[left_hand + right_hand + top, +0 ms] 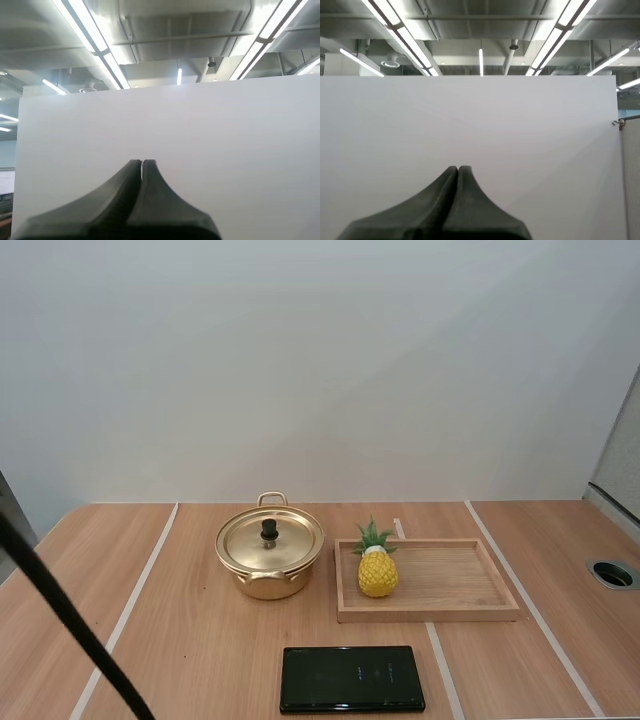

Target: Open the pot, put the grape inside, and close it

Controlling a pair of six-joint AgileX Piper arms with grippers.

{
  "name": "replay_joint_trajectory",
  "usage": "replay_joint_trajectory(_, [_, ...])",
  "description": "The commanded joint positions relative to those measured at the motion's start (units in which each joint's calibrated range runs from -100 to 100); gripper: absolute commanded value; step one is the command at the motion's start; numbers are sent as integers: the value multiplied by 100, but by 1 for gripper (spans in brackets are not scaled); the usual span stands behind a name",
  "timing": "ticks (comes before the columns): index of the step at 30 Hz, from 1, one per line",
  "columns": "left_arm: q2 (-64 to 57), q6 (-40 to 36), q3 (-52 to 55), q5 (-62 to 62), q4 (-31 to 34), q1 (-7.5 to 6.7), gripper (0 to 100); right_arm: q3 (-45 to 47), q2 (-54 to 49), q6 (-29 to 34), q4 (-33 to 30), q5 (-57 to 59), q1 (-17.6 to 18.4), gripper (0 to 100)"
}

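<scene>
The left gripper [142, 162] has its two black fingers pressed together on nothing, aimed at a plain white wall [225, 150], so I can't tell how far the pot is from them. On the light wooden table [180, 640] the round gold metal pot [268, 580] has its black-knobbed lid [292, 540] on. A yellow pineapple [377, 568] stands just right of it in the left end of a shallow wooden tray [430, 615], and a flat glossy black pack [351, 678] lies in front of both. The right gripper [458, 169] is likewise closed on nothing.

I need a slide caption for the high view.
Lidded golden metal pot beside wooden tray holding yellow toy pineapple; flat black pack in front.
</scene>
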Motion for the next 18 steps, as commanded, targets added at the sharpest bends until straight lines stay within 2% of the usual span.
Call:
replay_joint_trajectory(1, [-452,-40,248,-282,-46,0,3,123,-307,-37,31,-94,-30,0])
replay_joint_trajectory(9, [-956,-40,335,84,217,-168,3,627,-839,-37,152,143,-39,0])
replay_joint_trajectory(13, [-956,-40,388,549,457,-180,3,637,-839,-37,126,516,-47,0])
replay_joint_trajectory(18, [-956,-85,569,398,541,-180,3,662,-839,-37,147,380,-47,0])
